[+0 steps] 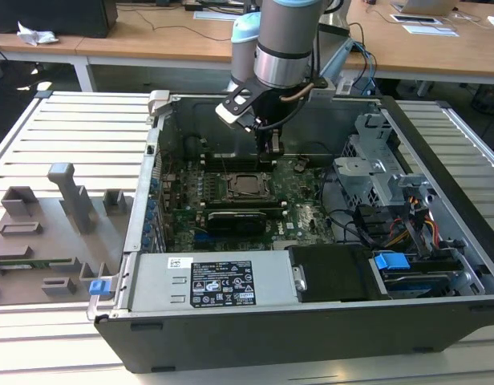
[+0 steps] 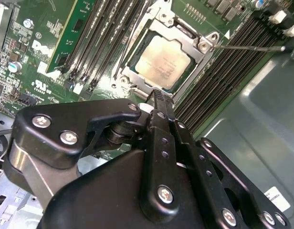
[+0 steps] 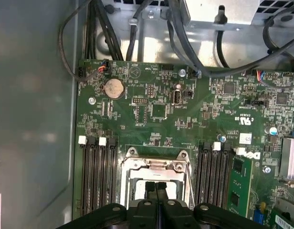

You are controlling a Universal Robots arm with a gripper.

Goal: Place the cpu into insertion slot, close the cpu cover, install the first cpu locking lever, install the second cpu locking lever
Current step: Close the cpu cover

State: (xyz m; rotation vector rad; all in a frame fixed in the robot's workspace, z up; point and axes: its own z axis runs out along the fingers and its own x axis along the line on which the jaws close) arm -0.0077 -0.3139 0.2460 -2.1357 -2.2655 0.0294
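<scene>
Fingers of the tool are pressed together, holding nothing, over the cpu. The second wrist view shows the cpu in the slot under the shut cover. The exterior view shows a white label on a grey box.

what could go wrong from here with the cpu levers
The lever juts out, seemingly unlatched, over the memory slots; a slip while pushing it could rake them. The shut gripper hangs at the cover edge; pressing off-line might scrape the cpu.
</scene>
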